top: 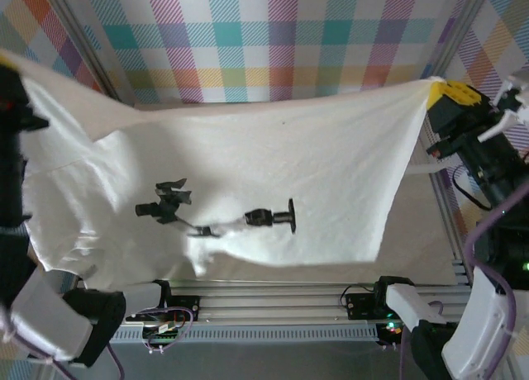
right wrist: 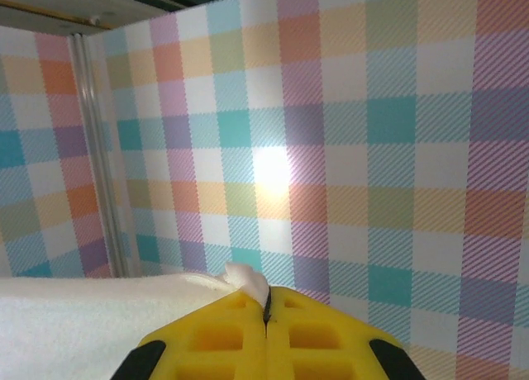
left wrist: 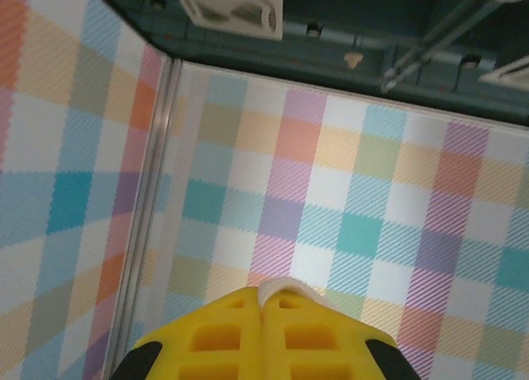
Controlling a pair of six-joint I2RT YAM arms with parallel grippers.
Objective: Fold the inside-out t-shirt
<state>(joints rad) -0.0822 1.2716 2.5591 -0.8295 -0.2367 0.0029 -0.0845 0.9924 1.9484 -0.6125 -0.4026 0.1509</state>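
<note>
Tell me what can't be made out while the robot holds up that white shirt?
- Top view: the stretched t-shirt hides whatever lies under it.
- Top view: seams too small to show whether it is inside out.
- Top view: dark shapes at mid-cloth, unclear whether on or behind it.
- Left wrist view: the left gripper hides all but a tuft of cloth.

White-and-black arms [top: 488,330], yellow gridded fingers [right wrist: 219,343]

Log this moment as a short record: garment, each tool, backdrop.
garment: white t-shirt, spread wide between both tools
left tool: shut, a pinch of the t-shirt's cloth between its fingertips
right tool: shut on the t-shirt's corner
backdrop: pastel checked wall
</note>
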